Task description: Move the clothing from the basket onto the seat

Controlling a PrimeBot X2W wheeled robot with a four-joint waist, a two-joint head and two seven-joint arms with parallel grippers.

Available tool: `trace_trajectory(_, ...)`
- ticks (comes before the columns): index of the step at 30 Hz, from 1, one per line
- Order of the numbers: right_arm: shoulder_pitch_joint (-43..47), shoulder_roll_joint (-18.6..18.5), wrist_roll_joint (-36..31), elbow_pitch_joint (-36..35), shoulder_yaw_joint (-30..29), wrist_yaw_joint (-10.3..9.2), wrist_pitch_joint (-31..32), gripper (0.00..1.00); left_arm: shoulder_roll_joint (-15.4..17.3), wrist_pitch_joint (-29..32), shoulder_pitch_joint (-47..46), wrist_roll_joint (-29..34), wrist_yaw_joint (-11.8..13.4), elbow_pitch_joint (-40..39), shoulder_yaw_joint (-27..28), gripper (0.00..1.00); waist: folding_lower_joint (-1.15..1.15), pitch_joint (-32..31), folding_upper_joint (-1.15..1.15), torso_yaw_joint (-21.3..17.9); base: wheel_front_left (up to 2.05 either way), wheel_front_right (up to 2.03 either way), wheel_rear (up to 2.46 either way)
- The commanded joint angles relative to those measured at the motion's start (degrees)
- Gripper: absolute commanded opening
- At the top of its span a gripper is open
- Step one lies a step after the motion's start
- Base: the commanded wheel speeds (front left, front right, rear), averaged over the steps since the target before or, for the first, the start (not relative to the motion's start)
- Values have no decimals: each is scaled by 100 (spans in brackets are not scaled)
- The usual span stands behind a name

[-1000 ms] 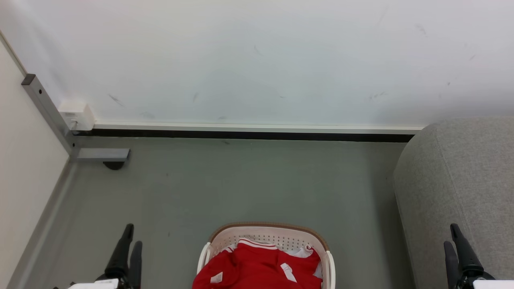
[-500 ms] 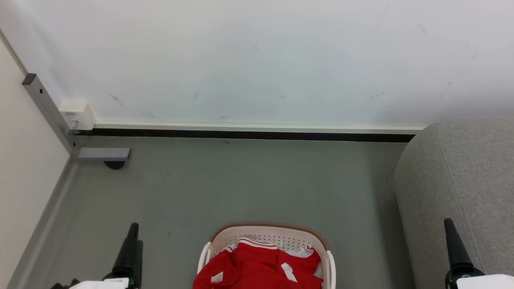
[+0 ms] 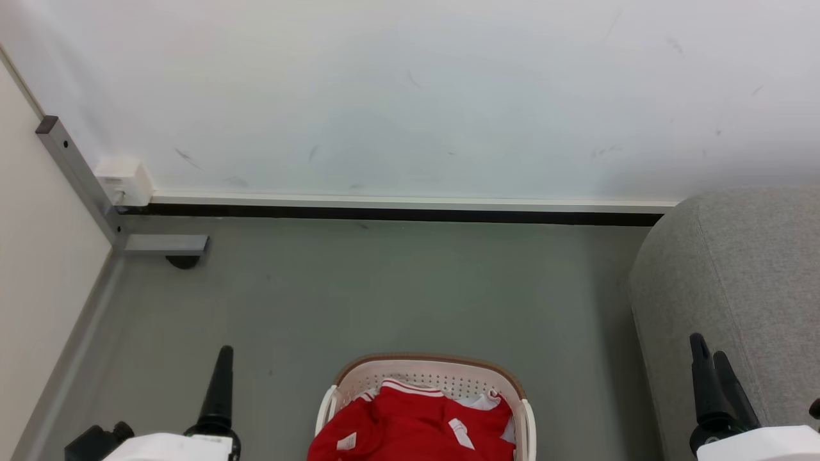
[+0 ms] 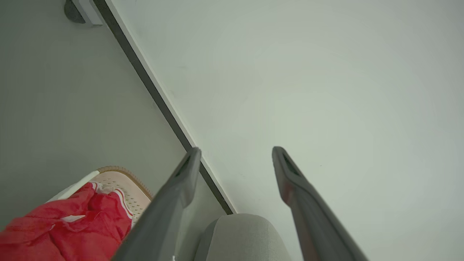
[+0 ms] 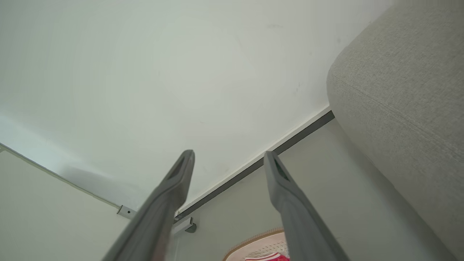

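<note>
While heaped in basket (image 3: 442,382), clothing (image 3: 410,426) looks crumpled, red w/ white trim.

Head camera looking forward and down across the floor (image 3: 416,288) to the wall (image 3: 410,96), basket (image 3: 448,382) lying close at bottom centre, seat (image 3: 737,269) at right edge, wrist cameras angling upward along left tool (image 4: 236,150) and right tool (image 5: 228,154), all three sharing basket, seat, wall.

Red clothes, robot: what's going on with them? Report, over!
Both empty: left gripper open, right gripper open. Red clothing piled in basket, none seen on seat. Nothing seen blocking the path.
</note>
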Motion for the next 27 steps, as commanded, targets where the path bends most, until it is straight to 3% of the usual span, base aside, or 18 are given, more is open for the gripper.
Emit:
trace_trajectory(1, -53, -92, -300, -110, 35, -3, -72, 100, 43, -60, -39, 315, 47, -126, -16, 100, 0, 2, 0, 2, 0, 0, 0)
trace_trajectory(17, 35, -131, -1624, -154, 207, -5, -381, 100, 53, -369, 9, 2083, 343, -333, -289, 100, 0, -3, 0, 5, 0, 0, 0)
trace_trajectory(27, 55, -159, -2253, -109, 238, -6, -537, 100, 58, -522, 36, 2835, 435, -452, -388, 100, 0, 13, 0, 20, 0, 0, 0)
